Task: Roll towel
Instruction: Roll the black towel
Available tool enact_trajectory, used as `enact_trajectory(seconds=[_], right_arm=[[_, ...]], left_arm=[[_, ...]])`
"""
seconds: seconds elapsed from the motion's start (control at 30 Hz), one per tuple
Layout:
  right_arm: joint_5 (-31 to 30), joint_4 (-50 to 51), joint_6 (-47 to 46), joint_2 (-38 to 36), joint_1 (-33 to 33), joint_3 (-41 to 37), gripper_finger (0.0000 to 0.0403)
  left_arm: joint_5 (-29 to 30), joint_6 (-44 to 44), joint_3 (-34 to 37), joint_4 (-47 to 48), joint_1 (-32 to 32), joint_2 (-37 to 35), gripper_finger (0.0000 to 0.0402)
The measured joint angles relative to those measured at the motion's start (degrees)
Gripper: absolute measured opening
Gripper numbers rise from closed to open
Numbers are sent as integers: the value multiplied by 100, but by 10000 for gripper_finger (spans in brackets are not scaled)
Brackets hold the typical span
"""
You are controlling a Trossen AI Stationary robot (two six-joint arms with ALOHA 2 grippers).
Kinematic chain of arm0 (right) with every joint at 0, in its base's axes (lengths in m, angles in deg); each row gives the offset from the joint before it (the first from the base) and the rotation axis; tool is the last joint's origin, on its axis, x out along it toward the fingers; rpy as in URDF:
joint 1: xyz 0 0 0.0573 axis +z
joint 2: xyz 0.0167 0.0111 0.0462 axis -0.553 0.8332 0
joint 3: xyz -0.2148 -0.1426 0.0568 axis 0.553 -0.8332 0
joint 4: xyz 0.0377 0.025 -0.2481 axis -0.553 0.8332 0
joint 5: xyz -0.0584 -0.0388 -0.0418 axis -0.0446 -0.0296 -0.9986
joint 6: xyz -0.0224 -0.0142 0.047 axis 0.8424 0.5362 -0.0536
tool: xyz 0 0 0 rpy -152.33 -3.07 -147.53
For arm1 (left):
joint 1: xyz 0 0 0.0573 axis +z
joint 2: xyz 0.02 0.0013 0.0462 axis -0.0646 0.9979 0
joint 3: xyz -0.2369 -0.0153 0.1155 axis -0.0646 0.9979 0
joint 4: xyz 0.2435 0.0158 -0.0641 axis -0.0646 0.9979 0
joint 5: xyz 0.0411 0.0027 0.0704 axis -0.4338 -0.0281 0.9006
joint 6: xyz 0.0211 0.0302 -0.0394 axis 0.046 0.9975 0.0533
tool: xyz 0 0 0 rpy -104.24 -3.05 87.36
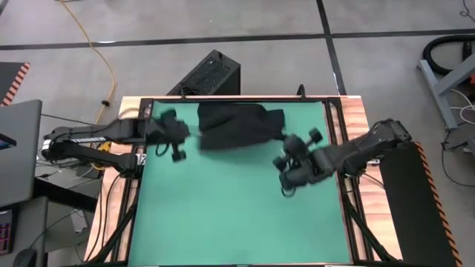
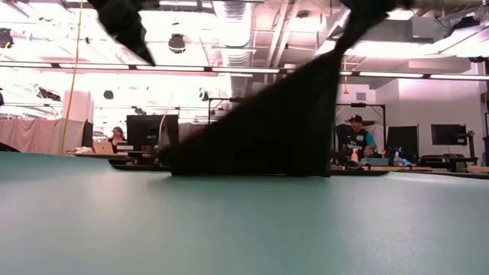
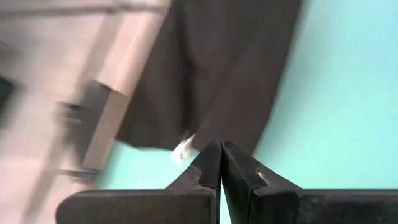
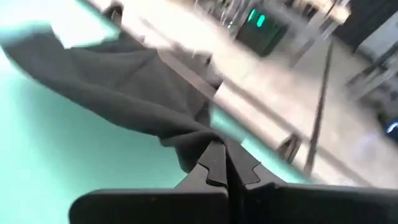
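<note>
- I am looking at the plain black soft cloth towel (image 1: 236,126) sitting at the far end of the green rubbery mat (image 1: 237,215), rumpled and partly lifted, with folds running across it.
- From table height I am seeing it hanging like a dark tent (image 2: 275,122), its lower edge resting on the mat (image 2: 244,221) and one corner pulled up toward the top of the frame.
- I am spotting a small white tag (image 3: 184,148) at one edge of the towel (image 3: 211,68); no writing on it is readable.
- The left gripper (image 1: 181,138) is sitting at the towel's left edge; its fingers (image 3: 209,163) are pressed together, holding nothing.
- The right gripper (image 1: 286,144) is sitting at the towel's right corner; its fingers (image 4: 214,163) are closed on a bunched fold of the towel (image 4: 124,87), holding it off the mat.
</note>
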Motion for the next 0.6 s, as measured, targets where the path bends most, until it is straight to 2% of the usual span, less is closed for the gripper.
enact_trajectory(seconds=[0.13, 0.2, 0.3, 0.37, 0.43, 0.5, 0.53, 0.6], right_arm=[[579, -291, -1089, 285, 696, -351, 4], [781, -541, -1379, 556, 998, -434, 4], [886, -597, -1677, 1006, 1275, -468, 4], [888, -609, -1845, 1267, 1371, -451, 4], [980, -634, -1912, 1521, 1397, -451, 4], [1181, -705, -1914, 1731, 1397, -451, 4], [1291, -776, -1911, 1817, 1385, -451, 4], [1456, -981, -1774, 1978, 1384, -451, 5]], left_arm=[[7, -679, 758, -273, -826, 36, 0], [201, -1071, 1247, -799, -1233, 45, 0], [620, -1099, 2121, -2421, -1817, 45, 0], [920, -578, 2735, -3652, -2126, 47, 0], [1253, -18, 3264, -4850, -2262, 103, 0], [1451, 156, 3621, -5529, -2163, 139, 3], [1329, 43, 3704, -5696, -2008, 143, 7], [592, -198, 3758, -5828, -1595, 144, 16]])
